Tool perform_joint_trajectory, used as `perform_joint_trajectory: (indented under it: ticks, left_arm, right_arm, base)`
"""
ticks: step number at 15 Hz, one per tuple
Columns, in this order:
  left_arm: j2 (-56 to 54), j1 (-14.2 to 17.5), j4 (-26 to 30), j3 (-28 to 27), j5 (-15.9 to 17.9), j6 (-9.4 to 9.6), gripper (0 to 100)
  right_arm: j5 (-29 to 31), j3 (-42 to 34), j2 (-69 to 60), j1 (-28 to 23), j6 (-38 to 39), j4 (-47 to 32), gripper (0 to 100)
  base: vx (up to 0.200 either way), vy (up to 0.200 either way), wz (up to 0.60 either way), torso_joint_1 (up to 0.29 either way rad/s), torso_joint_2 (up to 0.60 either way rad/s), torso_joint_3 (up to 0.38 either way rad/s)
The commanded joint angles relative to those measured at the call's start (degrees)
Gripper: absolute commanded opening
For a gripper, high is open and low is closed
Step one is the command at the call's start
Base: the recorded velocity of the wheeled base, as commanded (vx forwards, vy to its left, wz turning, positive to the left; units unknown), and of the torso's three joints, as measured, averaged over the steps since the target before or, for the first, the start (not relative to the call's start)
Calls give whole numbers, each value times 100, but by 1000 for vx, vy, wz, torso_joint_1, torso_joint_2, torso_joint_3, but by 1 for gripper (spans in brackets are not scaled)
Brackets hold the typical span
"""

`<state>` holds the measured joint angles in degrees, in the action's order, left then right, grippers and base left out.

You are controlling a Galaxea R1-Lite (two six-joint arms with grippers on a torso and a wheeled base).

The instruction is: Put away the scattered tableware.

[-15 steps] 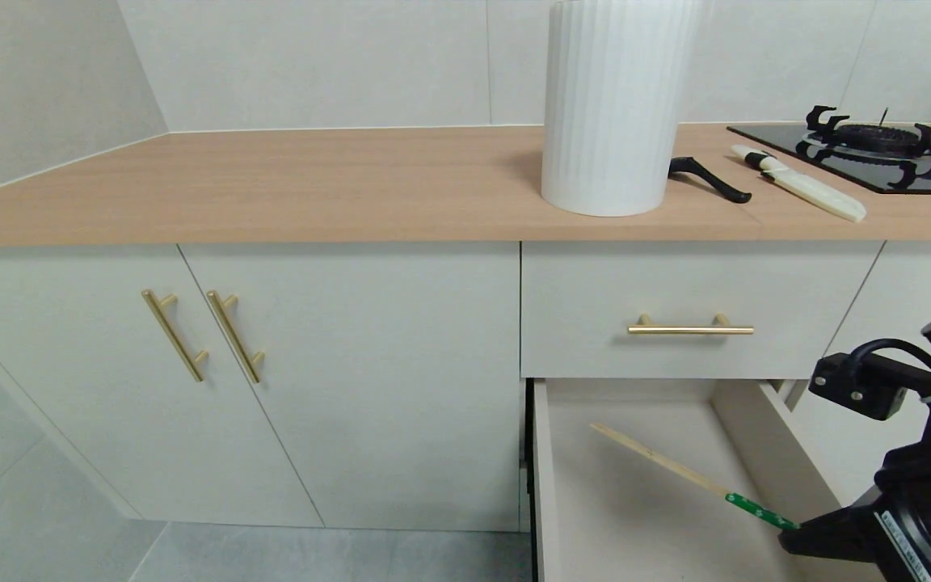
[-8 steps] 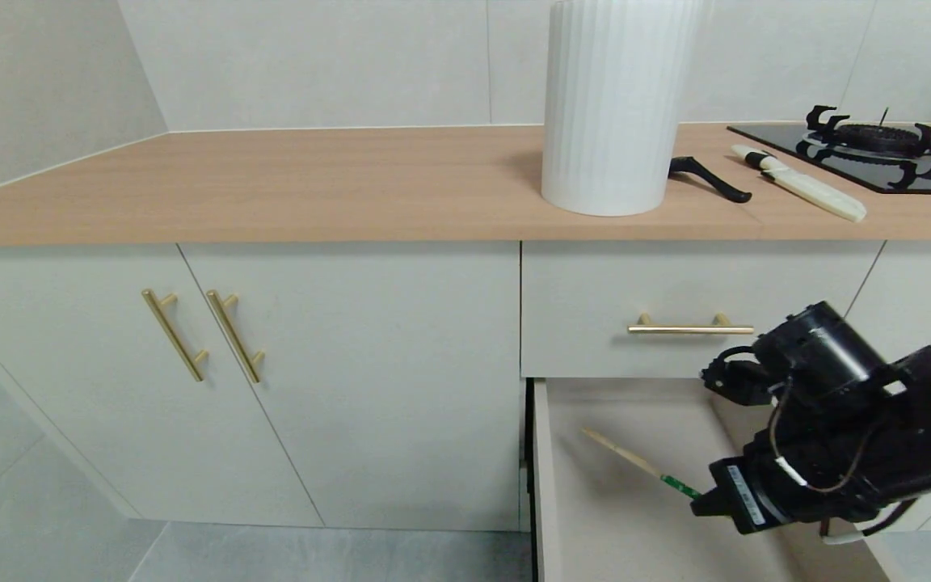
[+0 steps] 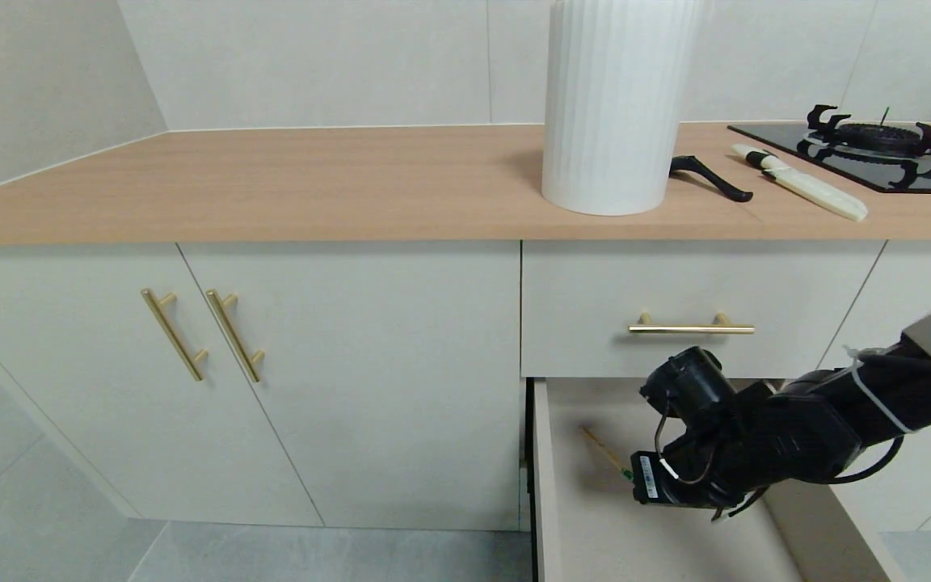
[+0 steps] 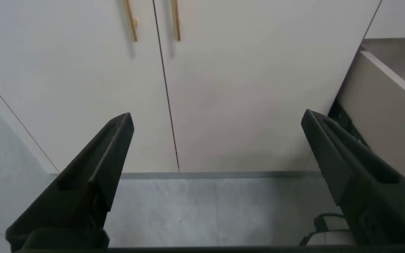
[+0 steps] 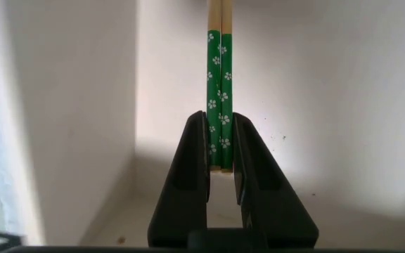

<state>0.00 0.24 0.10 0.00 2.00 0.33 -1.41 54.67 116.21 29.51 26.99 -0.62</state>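
Within the open drawer [image 3: 542,485], right gripper [image 5: 221,140] clamps chopsticks [image 3: 601,449] angled toward back-left.

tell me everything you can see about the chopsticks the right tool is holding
The pair of pale wooden chopsticks lies side by side, the two sticks touching along their length. Their thick ends are covered in green with small white flowers; the rest is bare light wood. The black right tool is shut on the green ends, one finger on each side. The bare tips point away from it into the open off-white drawer, toward its back. Whether the tips touch the drawer floor cannot be told.
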Motion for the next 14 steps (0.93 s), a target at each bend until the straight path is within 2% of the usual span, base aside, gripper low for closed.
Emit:
perform_joint_trajectory:
  ticks: [1,6,9,14]
  left_arm:
    - [0,2,-1,0,2,2,100]
    - [0,2,-1,0,2,2,100]
    - [0,2,-1,0,2,2,100]
    - [0,2,-1,0,2,2,100]
  right_arm:
    - [18,78,472,19,26,-8,0]
    - [203,61,877,213,122,291,0]
    - [598,52,1343,336,166,730,0]
    - [783,70,1474,397,184,792,0]
  base:
    - [0,0,0,0,0,0]
    - [0,0,0,0,0,0]
    - [0,0,0,0,0,0]
    - [0,0,0,0,0,0]
